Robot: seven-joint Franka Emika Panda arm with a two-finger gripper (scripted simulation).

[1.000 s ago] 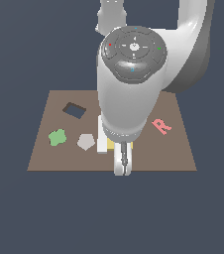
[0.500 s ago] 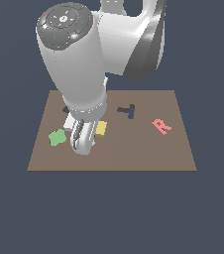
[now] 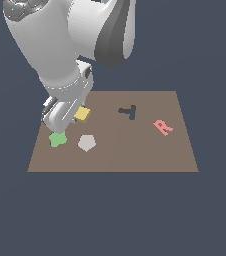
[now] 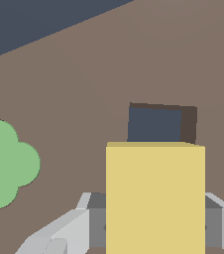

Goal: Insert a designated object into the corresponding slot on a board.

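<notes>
The gripper (image 3: 70, 120) holds the yellow rectangular block (image 4: 155, 198): in the wrist view its 2 grey fingers (image 4: 59, 233) are pressed against the two opposite sides of the block, so the claw is pinching it. In the exterior view the block (image 3: 82, 114) shows only partly, beside the lower end of the white arm, above the left part of the brown board (image 3: 135, 145).

In the wrist view the dark rectangular slot (image 4: 156, 124) lies directly beyond the far edge of the block, and its width is about the same as the width of the block. Whether the block already touches the board I cannot tell. In the exterior view the slot is hidden behind the arm.

The green blob-shaped piece (image 3: 58, 139) lies near the left edge of the board, just under the gripper; it also appears in the wrist view (image 4: 5, 163), apart from the block. The grey pentagon piece (image 3: 87, 143) lies just beside the green one, toward the middle. A dark T-shaped mark (image 3: 128, 111) is near the centre of the board, and a pink letter R (image 3: 162, 126) is toward the right edge.
</notes>
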